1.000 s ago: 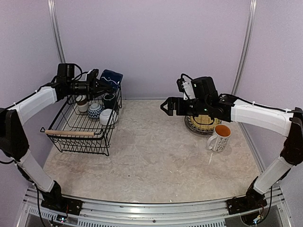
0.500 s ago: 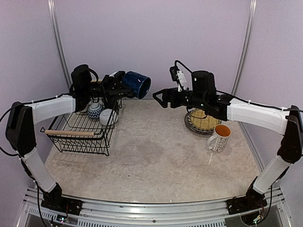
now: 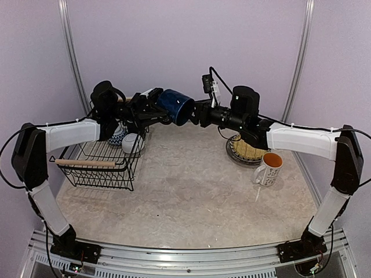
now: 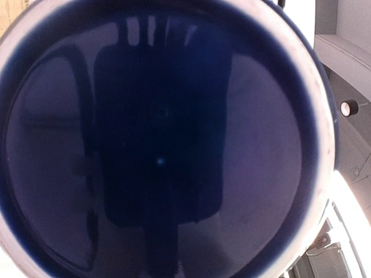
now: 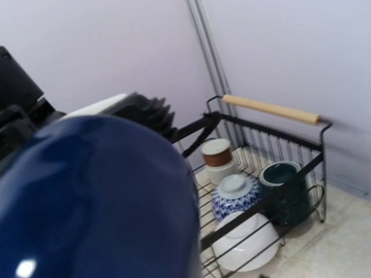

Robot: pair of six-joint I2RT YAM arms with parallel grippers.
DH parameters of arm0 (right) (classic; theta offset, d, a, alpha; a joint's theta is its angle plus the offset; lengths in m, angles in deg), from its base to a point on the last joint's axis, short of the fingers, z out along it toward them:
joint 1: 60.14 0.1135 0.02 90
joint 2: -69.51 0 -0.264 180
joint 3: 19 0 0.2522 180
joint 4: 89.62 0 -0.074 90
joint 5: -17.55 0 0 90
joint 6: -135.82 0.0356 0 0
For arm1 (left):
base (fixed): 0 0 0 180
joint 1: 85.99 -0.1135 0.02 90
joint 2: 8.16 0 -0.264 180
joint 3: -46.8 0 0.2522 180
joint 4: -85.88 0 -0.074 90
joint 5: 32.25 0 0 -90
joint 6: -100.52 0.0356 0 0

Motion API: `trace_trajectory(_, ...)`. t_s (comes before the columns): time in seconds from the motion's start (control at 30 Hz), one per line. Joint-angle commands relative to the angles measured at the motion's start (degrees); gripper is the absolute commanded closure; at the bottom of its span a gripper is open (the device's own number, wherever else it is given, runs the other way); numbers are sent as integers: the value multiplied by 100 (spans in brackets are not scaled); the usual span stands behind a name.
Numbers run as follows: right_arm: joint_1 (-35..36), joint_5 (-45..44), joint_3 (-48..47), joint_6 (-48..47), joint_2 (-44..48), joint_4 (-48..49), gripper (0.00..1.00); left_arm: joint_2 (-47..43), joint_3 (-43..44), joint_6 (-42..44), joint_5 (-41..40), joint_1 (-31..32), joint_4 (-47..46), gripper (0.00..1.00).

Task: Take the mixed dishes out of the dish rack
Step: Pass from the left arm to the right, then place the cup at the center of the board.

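Note:
A dark blue mug hangs in the air between the two arms, to the right of the dish rack. My left gripper is shut on it from the left; its glossy underside fills the left wrist view. My right gripper is up against the mug's right side, and how its jaws stand does not show. The mug's blue wall blocks the left of the right wrist view. In the rack sit a brown-white cup, a blue-patterned bowl, a white bowl and a dark mug.
A yellowish woven-look plate lies on the table at the right, partly under the right arm. A white orange-lined mug stands just in front of it. The rack's near wooden handle points toward the table's middle.
The left arm has lifted the blue mug out of the rack and carried it right. The right arm has swung left to meet the mug, its jaws narrowing.

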Motion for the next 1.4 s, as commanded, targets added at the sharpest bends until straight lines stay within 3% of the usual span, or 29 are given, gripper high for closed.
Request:
trace_trajectory(0.0, 31, 257, -17, 195, -135, 621, 58, 42, 68, -206, 93, 138, -882, 100)
trace_trajectory(0.27, 33, 416, 232, 481, -88, 1283, 97, 170, 90, -326, 128, 163, -973, 100)
trace_trajectory(0.3, 27, 416, 270, 497, -57, 1301, 100, 172, 99, -284, 126, 153, -899, 95)
trace_trajectory(0.53, 10, 192, 746, 577, 397, 1374, 100, 73, 29, 276, 69, -196, -181, 22)
trace_trajectory(0.67, -24, -289, 878, 499, 806, 559, 100, -59, 37, 886, -21, -479, 536, 4)
trace_trajectory(0.8, -45, -976, 882, 393, 1315, -1155, 100, -271, 192, 2000, -184, -693, 2101, 1)
trace_trajectory(1.03, -38, -2135, 872, 807, 2278, -5007, 100, -605, 660, 3981, -822, -815, 4618, 1)
trace_trajectory(1.17, -44, -2333, 1108, 1459, 2827, -6607, 100, -707, 712, 4401, -1200, -821, 5042, 1)
trace_trajectory(1.37, -43, -1945, 1654, 2199, 3372, -8071, 100, -771, 684, 4490, -1400, -810, 5147, 1)
